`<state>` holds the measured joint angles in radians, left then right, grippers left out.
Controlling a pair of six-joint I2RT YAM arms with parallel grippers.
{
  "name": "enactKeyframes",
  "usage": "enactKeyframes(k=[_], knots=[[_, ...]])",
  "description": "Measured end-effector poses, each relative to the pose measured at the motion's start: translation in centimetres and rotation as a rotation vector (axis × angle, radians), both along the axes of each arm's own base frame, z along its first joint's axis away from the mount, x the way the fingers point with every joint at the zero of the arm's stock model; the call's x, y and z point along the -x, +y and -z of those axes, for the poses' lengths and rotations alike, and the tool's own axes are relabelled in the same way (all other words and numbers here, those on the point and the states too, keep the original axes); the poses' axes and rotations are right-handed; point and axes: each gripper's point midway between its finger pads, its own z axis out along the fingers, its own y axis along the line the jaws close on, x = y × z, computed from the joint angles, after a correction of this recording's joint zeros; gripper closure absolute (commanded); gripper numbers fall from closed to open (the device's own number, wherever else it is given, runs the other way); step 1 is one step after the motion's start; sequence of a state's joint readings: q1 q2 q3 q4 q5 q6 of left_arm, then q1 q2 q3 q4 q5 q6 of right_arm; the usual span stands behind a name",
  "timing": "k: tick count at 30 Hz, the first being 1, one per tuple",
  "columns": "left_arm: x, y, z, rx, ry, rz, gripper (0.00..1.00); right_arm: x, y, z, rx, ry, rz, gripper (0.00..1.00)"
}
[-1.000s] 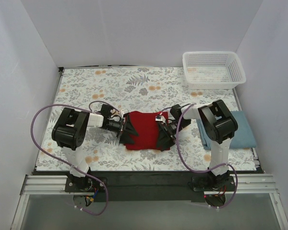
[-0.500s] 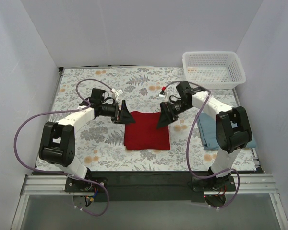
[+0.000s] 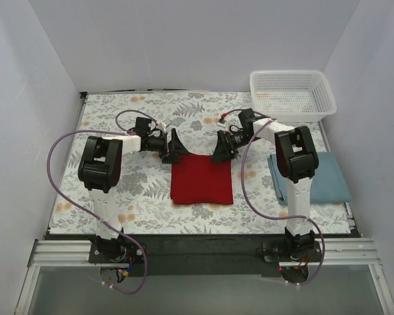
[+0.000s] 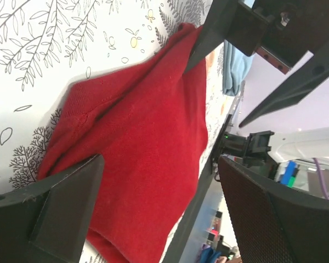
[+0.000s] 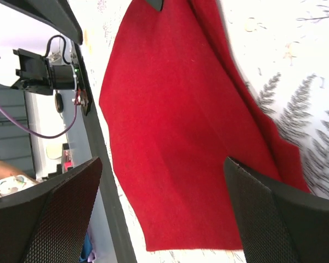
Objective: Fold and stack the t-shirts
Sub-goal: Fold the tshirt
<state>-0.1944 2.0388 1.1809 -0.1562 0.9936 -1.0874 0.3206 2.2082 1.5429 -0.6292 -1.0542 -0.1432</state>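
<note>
The red t-shirt point(image 3: 201, 180) lies folded into a flat rectangle in the middle of the table. It fills both wrist views, the left point(image 4: 137, 159) and the right point(image 5: 186, 137). The blue-grey t-shirt point(image 3: 325, 177) lies folded at the right edge, partly behind the right arm. My left gripper point(image 3: 175, 147) is open at the red shirt's far left corner, holding nothing. My right gripper point(image 3: 220, 148) is open at the far right corner, also empty. The jaws of both stand wide apart.
A white lattice basket point(image 3: 293, 95) stands at the far right corner. The table has a floral cloth point(image 3: 118, 118). White walls close the left, back and right sides. A black rail point(image 3: 197, 246) runs along the near edge.
A second ago both grippers were low at the shirt's near part. They rose, swung to its far edge and now sit at the far corners. The shirt lies flatter.
</note>
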Motion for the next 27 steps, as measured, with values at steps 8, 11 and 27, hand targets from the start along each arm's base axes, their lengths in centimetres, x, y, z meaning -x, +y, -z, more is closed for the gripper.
enactKeyframes(k=[8, 11, 27], knots=[[0.0, 2.7, -1.8, -0.042, -0.06, -0.056, 0.14, 0.5, -1.5, -2.7, 0.015, -0.056, 0.029, 0.02], [-0.3, 3.8, -5.3, -0.108, -0.22, -0.068, 0.14, 1.6, -2.7, -5.9, 0.043, -0.154, 0.054, 0.02], [18.6, -11.4, -2.1, -0.537, -1.295, 0.799, 0.3, 4.4, -13.0, -5.3, 0.3, -0.121, 0.497, 0.02]])
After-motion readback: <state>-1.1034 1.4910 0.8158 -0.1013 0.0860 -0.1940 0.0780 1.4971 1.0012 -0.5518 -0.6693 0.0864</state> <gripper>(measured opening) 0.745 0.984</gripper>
